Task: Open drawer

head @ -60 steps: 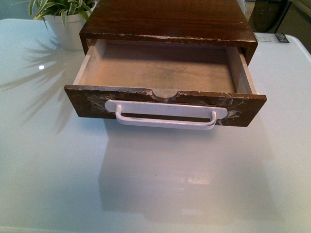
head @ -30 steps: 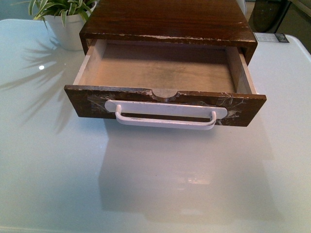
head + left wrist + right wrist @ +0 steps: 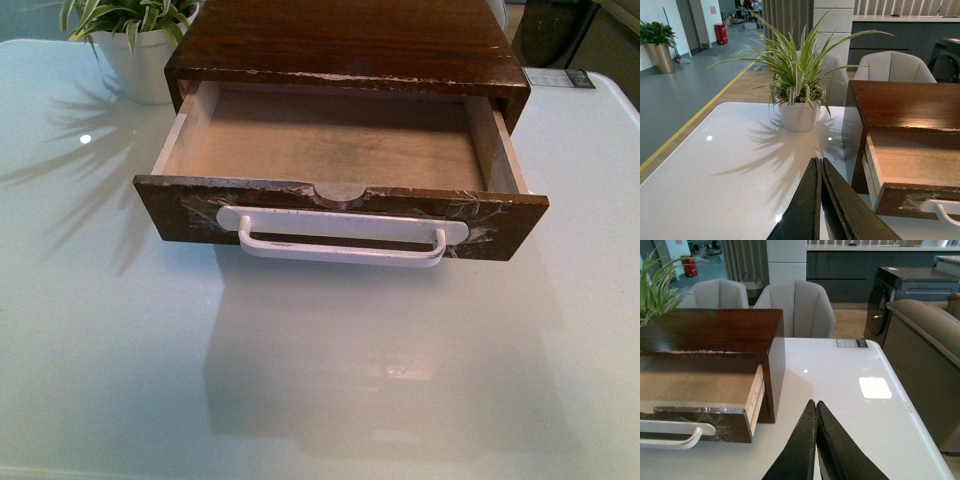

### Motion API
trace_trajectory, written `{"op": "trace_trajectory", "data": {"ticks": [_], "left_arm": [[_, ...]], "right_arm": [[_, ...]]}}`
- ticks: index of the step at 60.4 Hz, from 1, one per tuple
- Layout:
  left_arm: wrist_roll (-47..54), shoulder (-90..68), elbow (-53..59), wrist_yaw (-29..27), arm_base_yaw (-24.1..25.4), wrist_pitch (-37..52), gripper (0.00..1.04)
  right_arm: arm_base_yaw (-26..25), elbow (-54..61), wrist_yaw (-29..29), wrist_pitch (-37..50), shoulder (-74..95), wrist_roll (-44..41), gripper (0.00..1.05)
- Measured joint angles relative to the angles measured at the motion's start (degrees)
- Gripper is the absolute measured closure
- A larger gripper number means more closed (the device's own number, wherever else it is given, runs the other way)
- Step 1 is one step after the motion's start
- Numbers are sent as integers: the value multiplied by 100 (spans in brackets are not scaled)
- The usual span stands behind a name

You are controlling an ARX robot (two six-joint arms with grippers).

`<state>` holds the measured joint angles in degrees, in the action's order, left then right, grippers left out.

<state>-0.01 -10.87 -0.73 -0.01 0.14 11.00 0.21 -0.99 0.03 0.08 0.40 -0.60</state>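
On the glossy white table (image 3: 110, 340) I see the wide dark-brown wooden drawer (image 3: 340, 215) with its white bar handle (image 3: 342, 248) pulled well out of its brown cabinet (image 3: 345, 45) at the far edge, beside a white-potted green plant (image 3: 797, 95) near the far left corner. My left gripper (image 3: 821, 167) and right gripper (image 3: 816, 410) both have fingers pressed together, holding nothing, each clear of the drawer.

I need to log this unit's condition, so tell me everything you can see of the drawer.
The drawer is wide, shallow and pulled well out of its dark-brown wooden case. Its dark front is scratched, with pale scuffs near both ends and a half-round notch in the top edge. A long white bar handle, its paint chipped, spans most of the front. The inside looks like pale bare wood and holds nothing. The case stands on the white table. Nothing touches the drawer.
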Motion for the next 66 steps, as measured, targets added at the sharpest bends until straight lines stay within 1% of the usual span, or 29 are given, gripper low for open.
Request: {"op": "trace_trajectory", "data": {"ticks": [5, 8, 9, 14, 19, 20, 23, 24, 27, 31, 34, 35, 40, 47, 50, 53, 54, 57, 58, 59, 60, 66], "left_arm": [[-2, 170, 0, 0, 0, -184, 103], [0, 634, 0, 2, 0, -841, 103], [0, 710, 0, 2, 0, -916, 103], [0, 1021, 0, 2, 0, -1069, 103], [0, 1047, 0, 0, 0, -1086, 103], [0, 1049, 0, 0, 0, -1091, 103], [0, 1049, 0, 0, 0, -1093, 103], [0, 1049, 0, 2, 0, -1093, 103], [0, 1051, 0, 2, 0, -1093, 103], [0, 1051, 0, 2, 0, -1093, 103], [0, 1051, 0, 2, 0, -1093, 103], [0, 1051, 0, 2, 0, -1093, 103], [0, 1051, 0, 2, 0, -1093, 103], [-2, 1051, 0, 2, 0, -1093, 103], [-4, 1051, 0, 0, 0, -1093, 94], [-4, 1051, 0, 2, 0, -1093, 83], [-4, 1051, 0, 2, 0, -1093, 82], [-4, 1051, 0, 0, 0, -1093, 71], [-4, 1051, 0, 2, 0, -1093, 70], [-4, 1051, 0, 2, 0, -1093, 64], [-4, 1051, 0, 2, 0, -1093, 63], [-4, 1051, 0, 2, 0, -1093, 43]], "right_arm": [[0, 0, 0, 0, -4, 0, 103], [0, 0, 0, 0, -7, 0, 103], [0, 0, 2, 0, -7, -4, 102], [0, 0, 2, 0, -9, 0, 87], [0, 0, 0, 0, -9, -2, 71], [0, 0, 0, 0, -9, -2, 69], [0, 0, 0, 0, -9, 0, 59], [0, 0, 0, 0, -9, 0, 57], [0, 0, 2, 0, -9, 0, 46], [0, 0, 0, 0, -9, 0, 36], [0, 0, 2, 0, -9, 0, 26], [0, 0, 0, 0, -9, -2, 24], [0, 0, 0, 0, -9, 2, 7], [0, 0, 0, 0, -9, 2, 9], [0, 0, 0, 0, -9, 2, 9], [0, 0, 0, 0, -9, 2, 9], [0, 0, 0, 0, -9, 2, 9], [0, 0, 0, 0, -9, 2, 9], [0, 0, 0, 0, -9, 2, 9], [0, 0, 0, 0, -9, 2, 9], [0, 0, 0, 0, -9, 2, 9], [0, 0, 2, 0, -9, 2, 9]]}}
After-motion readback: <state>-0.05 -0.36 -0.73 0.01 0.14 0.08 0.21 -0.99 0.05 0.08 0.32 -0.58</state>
